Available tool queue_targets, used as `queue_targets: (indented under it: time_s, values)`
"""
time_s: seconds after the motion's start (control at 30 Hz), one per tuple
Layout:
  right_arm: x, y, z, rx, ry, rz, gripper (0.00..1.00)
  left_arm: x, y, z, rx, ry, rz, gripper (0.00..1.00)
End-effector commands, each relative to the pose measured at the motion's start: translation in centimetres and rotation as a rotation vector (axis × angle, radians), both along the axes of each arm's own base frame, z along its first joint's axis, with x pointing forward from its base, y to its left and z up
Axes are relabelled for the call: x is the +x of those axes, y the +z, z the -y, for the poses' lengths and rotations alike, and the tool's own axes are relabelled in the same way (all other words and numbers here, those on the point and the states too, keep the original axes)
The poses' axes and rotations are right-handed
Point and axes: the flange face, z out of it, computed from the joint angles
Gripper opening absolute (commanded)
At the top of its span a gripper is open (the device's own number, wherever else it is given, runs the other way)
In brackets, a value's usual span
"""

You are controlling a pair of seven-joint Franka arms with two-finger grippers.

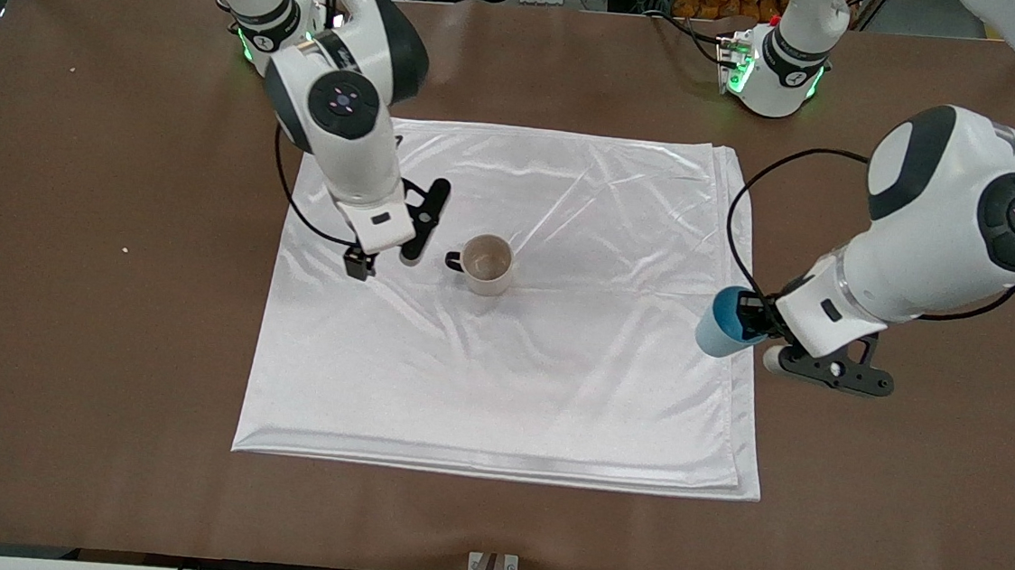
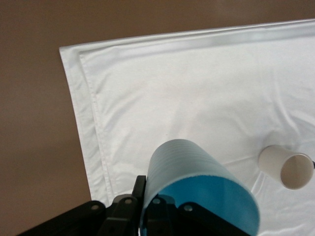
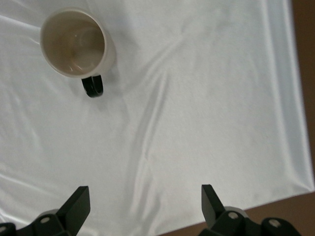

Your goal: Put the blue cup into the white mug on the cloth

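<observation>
1. Carry the blue cup point(image 1: 721, 329), pinched upright by its wall in the left gripper point(image 1: 754, 318) over the cloth point(image 1: 553, 397) edge at the left arm's end, toward the white mug point(image 1: 485, 264).
2. Keep upright, centre over the mug's rim, lower straight in; narrow clearance likely.
3. Mind the right gripper point(image 1: 385, 257), fingers spread and empty, raised well over the cloth just beside the mug's black handle.
4. Nothing else between cup and mug.
</observation>
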Motion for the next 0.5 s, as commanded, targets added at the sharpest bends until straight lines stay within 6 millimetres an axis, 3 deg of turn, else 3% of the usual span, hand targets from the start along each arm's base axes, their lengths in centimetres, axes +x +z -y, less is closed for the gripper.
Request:
queue_targets:
  time_s: [0.0, 0.2, 0.33, 0.47]
  values:
    - [-0.4, 6.1, 5.3, 0.006, -0.043, 0.026, 1.0, -2.2, 1.3, 4.0, -0.03, 0.02, -0.029, 0.0]
    - [-0.9, 11.8, 11.0, 0.01, -0.141, 0.047, 1.0, -4.7, 1.1, 9.7, -0.024, -0.027, -0.039, 0.0]
    - [-0.7, 14.2, 15.2, 0.017, -0.208, 0.07, 1.0, -6.8, 0.1, 13.8, -0.014, -0.088, -0.055, 0.0]
    - [-0.8, 16.1, 18.9, 0.017, -0.277, 0.078, 1.0, -7.5, -1.7, 16.1, -0.012, -0.076, -0.081, 0.0]
